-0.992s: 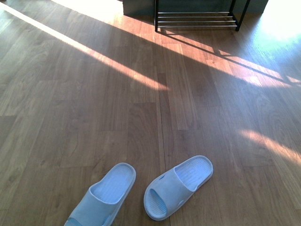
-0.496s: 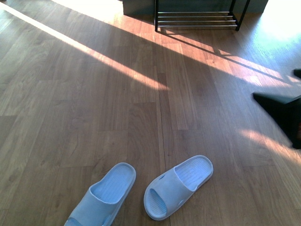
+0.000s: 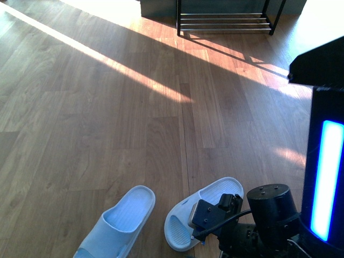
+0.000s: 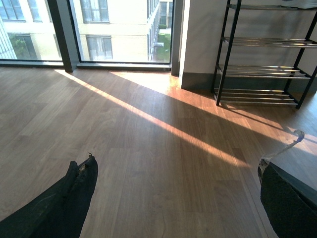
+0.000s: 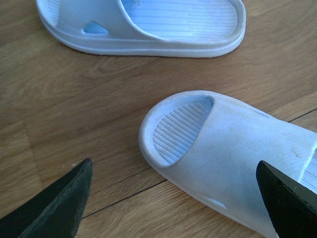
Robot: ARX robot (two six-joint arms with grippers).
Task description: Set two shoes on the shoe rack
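Note:
Two pale blue slides lie on the wooden floor close to me, the left slide (image 3: 118, 223) and the right slide (image 3: 201, 207). My right arm (image 3: 258, 220) hangs over the right slide and hides part of it. In the right wrist view my right gripper (image 5: 173, 166) is open, with the toe end of that slide (image 5: 228, 144) between its black fingers, which do not touch it. The other slide (image 5: 148, 25) lies beyond. My left gripper (image 4: 177, 161) is open over bare floor. The shoe rack (image 3: 226, 22) stands far ahead against the wall, its tiers (image 4: 262, 69) showing no shoes.
Bright sun stripes (image 3: 134, 75) cross the floor between me and the rack. Tall windows (image 4: 114, 29) run to the left of the rack. A black part of my own body with a blue light strip (image 3: 325, 177) fills the right edge.
My right arm has come in from the right and dropped down over the right slide. Both slides lie where they were.

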